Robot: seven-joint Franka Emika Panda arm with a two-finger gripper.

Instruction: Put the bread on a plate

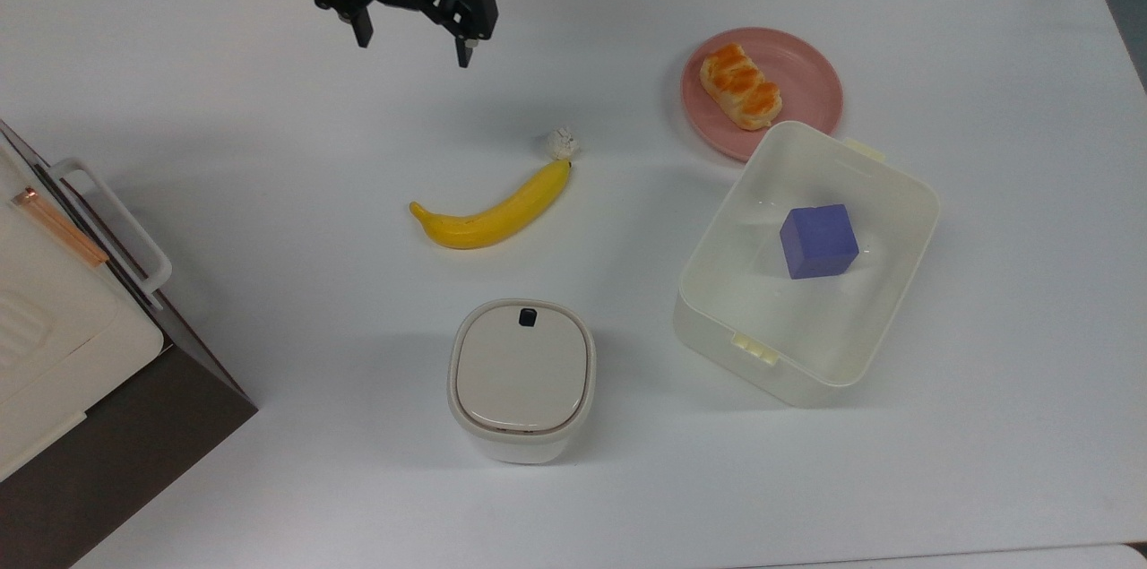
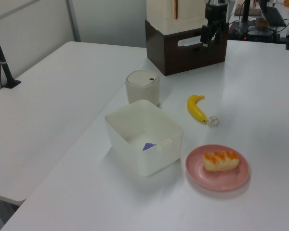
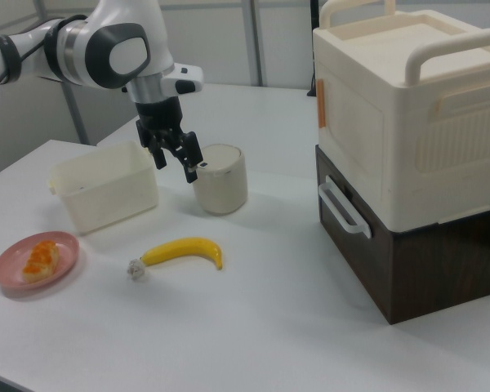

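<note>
Bread (image 1: 740, 87) lying across the pink plate (image 1: 806, 81), wholly inside the rim, well apart from the gripper (image 1: 412, 38) and off toward the top view's right of it. Gripper raised above bare desk (image 1: 224, 130), fingers spread, nothing between them. Placement done, by the look of it; little left but to leave things alone.

Risks from here, all judged, none certain:

- Banana (image 1: 491, 211) with the small white tuft (image 1: 563, 142) at its tip, nearest thing to the gripper, below it in the top view and a little toward the top view's right. Easily knocked and set rolling by a low sweep across the desk.
- Lidded white canister (image 1: 521, 377) further below the gripper in the top view, beyond the banana. Tall enough to be clipped by a low pass; in the right view the gripper already overlaps it in line of sight, though real clearance cannot be told from that.
- White tub (image 1: 717, 300) holding a purple cube (image 1: 817, 239), rim just beside the plate's edge or overlapping it from above. A push on the tub likely to shove the plate and slide the bread off.
- Large cream box on a dark base (image 3: 408, 155), well off from the gripper toward the top view's lower left. Possible obstacle on any wide swing that way.
- Return toward the plate with fingers spread: chance of catching the bread's glossy top and dragging it over the shallow rim.
</note>
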